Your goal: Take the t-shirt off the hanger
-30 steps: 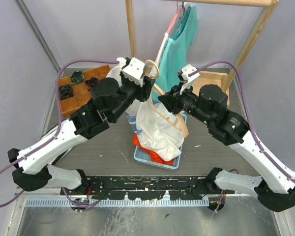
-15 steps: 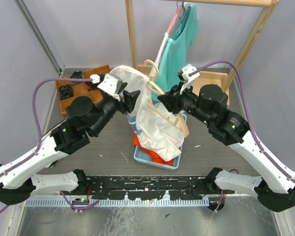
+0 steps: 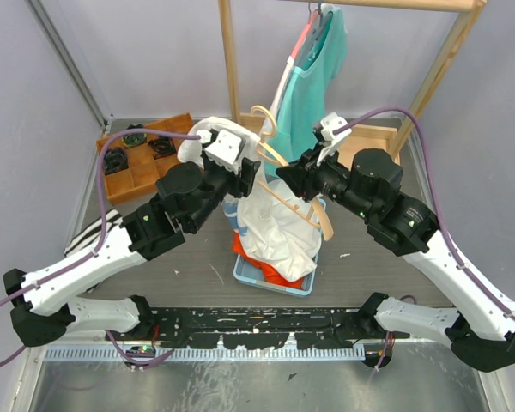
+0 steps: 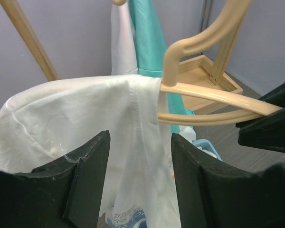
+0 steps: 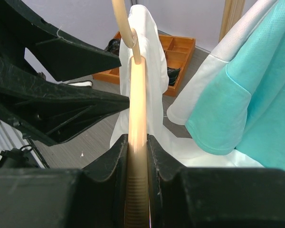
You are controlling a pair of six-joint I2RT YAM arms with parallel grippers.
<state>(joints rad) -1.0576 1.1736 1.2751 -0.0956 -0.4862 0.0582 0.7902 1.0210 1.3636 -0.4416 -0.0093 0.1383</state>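
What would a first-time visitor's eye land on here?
A white t-shirt draped on a cream hanger is held up in mid-scene. The right tool is clamped on the hanger, while the left tool stands open right at the cloth. Behind them, a teal shirt hangs from a wooden rack.

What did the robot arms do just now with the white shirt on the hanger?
The left pincer swung away to its left, then came back lower down to the white t-shirt; its jaws stand open, gripping nothing. The right pincer stayed shut on the hanger, and the t-shirt still drapes over it above the blue basket.
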